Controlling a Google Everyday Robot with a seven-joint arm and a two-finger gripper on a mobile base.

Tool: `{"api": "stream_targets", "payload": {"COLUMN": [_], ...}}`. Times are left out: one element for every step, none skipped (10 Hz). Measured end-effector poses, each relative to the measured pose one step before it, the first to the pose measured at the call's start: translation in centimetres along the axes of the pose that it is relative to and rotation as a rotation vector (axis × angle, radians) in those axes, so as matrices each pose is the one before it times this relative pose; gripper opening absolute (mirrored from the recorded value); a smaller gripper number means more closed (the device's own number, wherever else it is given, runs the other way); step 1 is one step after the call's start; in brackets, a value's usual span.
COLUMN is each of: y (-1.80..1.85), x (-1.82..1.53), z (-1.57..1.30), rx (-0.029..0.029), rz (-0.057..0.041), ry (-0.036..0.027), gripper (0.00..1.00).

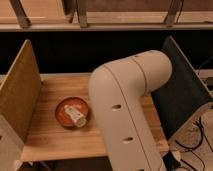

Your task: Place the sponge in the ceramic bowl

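Apparently our white arm [125,120] hides the end effector, so we cannot tell its state, while the shallow red-orange ceramic bowl [62,118] cradles a toppled white paper cup [77,115].

Warm, dim indoor light is falling from above onto the arm [125,105], brightening its upper curve to a pale cream while its lower length is fading to dull tan. The gripper is lying hidden behind the arm. On the view's left of the arm, the table [55,142] is taking an even amber cast, and the bowl [64,107] is glowing orange-red around a pale cup [76,115]. Behind the arm, a band of deep shadow [75,55] is swallowing everything beneath the rail [100,26]. To its right, a dark panel [182,95] is catching almost no light.
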Motion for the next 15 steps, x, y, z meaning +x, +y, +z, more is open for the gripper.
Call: {"api": "stream_targets", "payload": {"y": [0.017,-0.04,-0.032,-0.004,-0.067,-0.183,0.07,0.074,-0.087,-0.358,-0.147,-0.112,-0.21,-0.573,-0.537], "x": [0.208,0.297,0.171,0.264,0.351,0.504,0.735,0.832,0.802,0.793,0.7,0.6,0.564,0.706,0.678], "z": [-0.085,-0.191,-0.124,-0.227,-0.378,-0.577,-0.926,-1.092,-1.077,-1.09,-0.997,-0.949,-0.881,-1.125,-1.022], "rx": [-0.00107,0.00059,0.00077,0.0011,0.00359,0.0038,0.00254,0.00456,0.00259,0.00244,0.00127,0.00166,0.004,0.01039,0.01137], "rz": [0.00615,0.00767,0.00394,0.00579,0.00172,0.00026,0.00129,0.00068,-0.00423,-0.00909,-0.00783,-0.0072,-0.00855,-0.01452,-0.01481], "ry": [0.00549,0.00971,0.0066,0.01105,0.0155,0.019,0.02904,0.03366,0.03257,0.03248,0.03022,0.02834,0.02648,0.0324,0.02988], "gripper": [0.23,0.1,0.04,0.0,0.0,0.0,0.0,0.0,0.0,0.0,0.0,0.0,0.0,0.0,0.0]}}
